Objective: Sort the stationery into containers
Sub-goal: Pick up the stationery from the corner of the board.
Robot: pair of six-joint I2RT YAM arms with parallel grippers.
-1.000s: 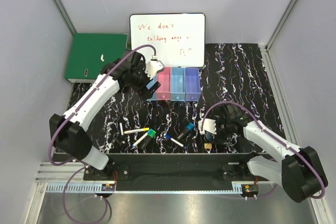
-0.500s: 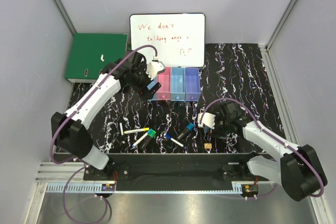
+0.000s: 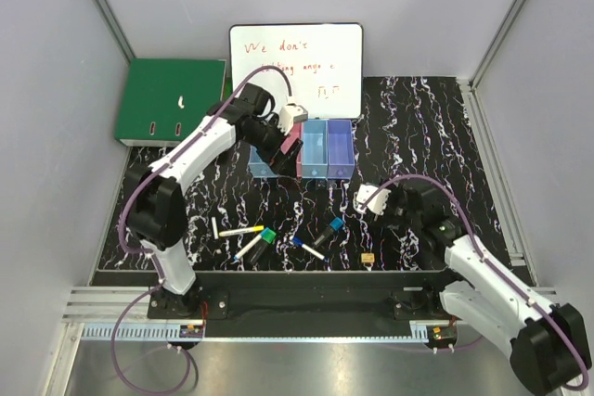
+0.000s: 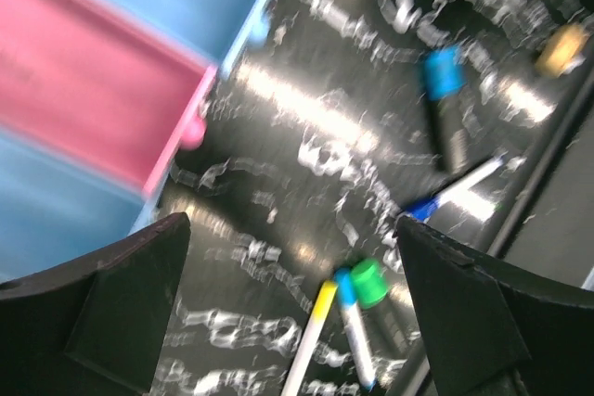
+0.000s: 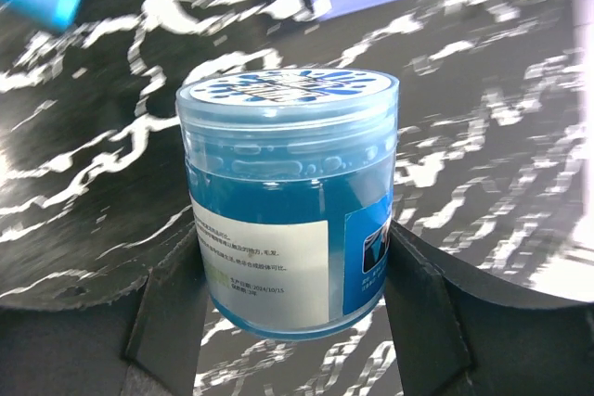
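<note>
Four narrow translucent plastic bins (image 3: 316, 150) are joined in a row at the back of the black marbled worktop (image 3: 418, 118): light blue (image 3: 259, 164), pink (image 4: 93, 108), light blue, purple (image 3: 340, 147). Contents unreadable, since the left tool (image 3: 280, 146) covers the pink one and its wrist view is blurred. That tool is empty, fingers spread wide. Right tool (image 5: 292, 234) is clamped on one stubby round jar (image 5: 288, 164) of translucent blue plastic with a white label and a printed lid; it sits right of the loose items, nearer than the purple bin. Seven items lie loose near the front edge: white stick (image 3: 214, 227), yellow-white marker (image 3: 241, 230), blue-white pen (image 3: 248, 249), green-capped black marker (image 3: 266, 236), blue-tipped white pen (image 3: 308, 248), blue-capped black marker (image 3: 329, 228), tiny yellow piece (image 3: 368, 257).
</note>
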